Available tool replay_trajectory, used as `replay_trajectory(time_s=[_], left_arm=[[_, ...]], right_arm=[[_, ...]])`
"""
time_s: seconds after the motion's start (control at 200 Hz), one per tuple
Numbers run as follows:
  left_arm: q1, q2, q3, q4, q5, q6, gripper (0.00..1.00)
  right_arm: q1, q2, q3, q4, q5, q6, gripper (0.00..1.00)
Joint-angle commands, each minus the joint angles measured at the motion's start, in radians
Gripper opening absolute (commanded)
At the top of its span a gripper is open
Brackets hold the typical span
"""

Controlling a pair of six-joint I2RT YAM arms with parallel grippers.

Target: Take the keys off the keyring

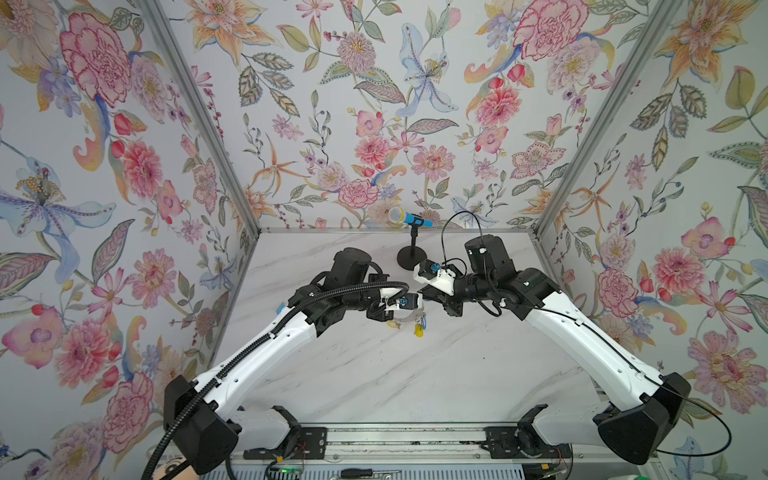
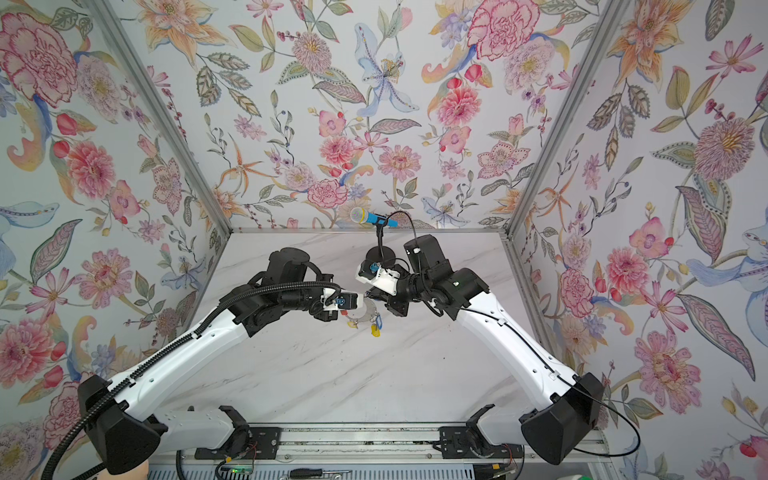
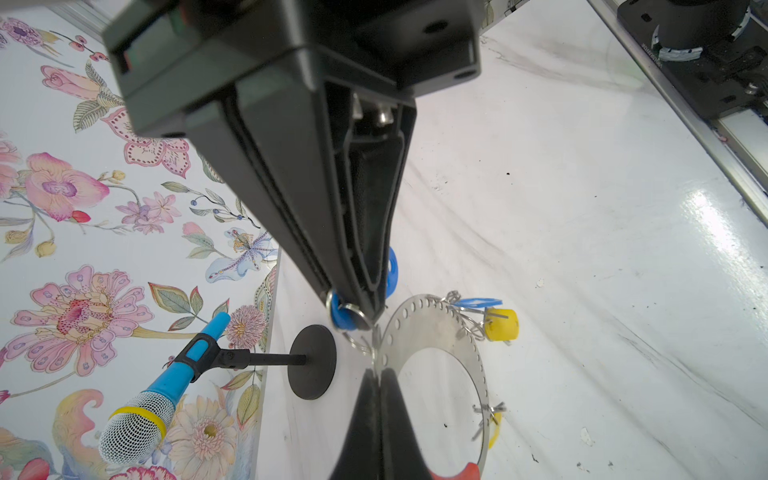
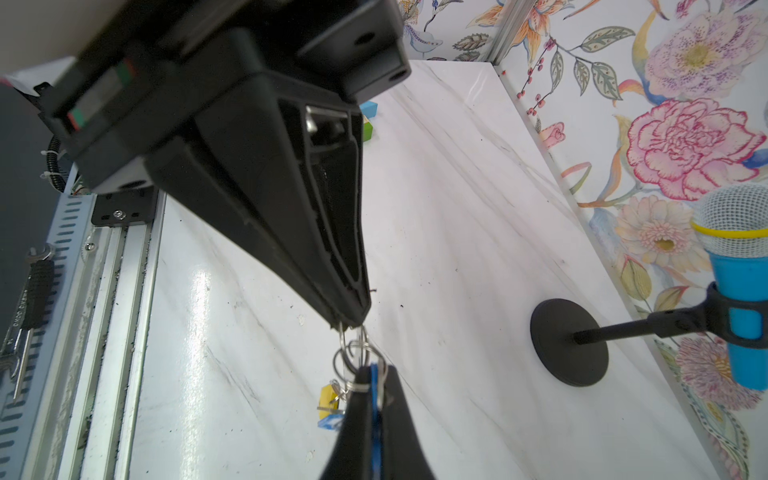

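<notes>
Black stand base near keyring

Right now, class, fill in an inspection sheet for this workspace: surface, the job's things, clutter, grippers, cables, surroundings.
Surface: white marbled tabletop, dark specks, no spill seen.
Job's things: perforated metal keyring held between both grippers; keys hang on it, one with a yellow tag, one with a blue tag.
Clutter: microphone on its stand at the back; a blue block, partly hidden.
Grippers: left gripper, jaws shut on the keyring's edge; right gripper, jaws shut on the blue tag.
Cables: black conduit along the left arm; thin black cable looping above the right arm.
Surroundings: floral walls on three sides; metal rail in front.
</notes>
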Motion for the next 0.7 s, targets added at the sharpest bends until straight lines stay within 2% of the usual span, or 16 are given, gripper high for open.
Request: replay_trajectory(time_s=[0.0, 0.696], left_arm=[[-0.017, -0.041, 0.004, -0.111, 0.049, 0.019, 0.0], [-0.011, -0.139, -0.011, 0.02, 0.15, -0.061, 0.0]], right_arm=[[-0.053, 0.013, 0.034, 0.049, 0.057, 0.014, 0.0], [-0.088, 0.024, -0.021, 0.047, 0.027, 0.055, 0.0]])
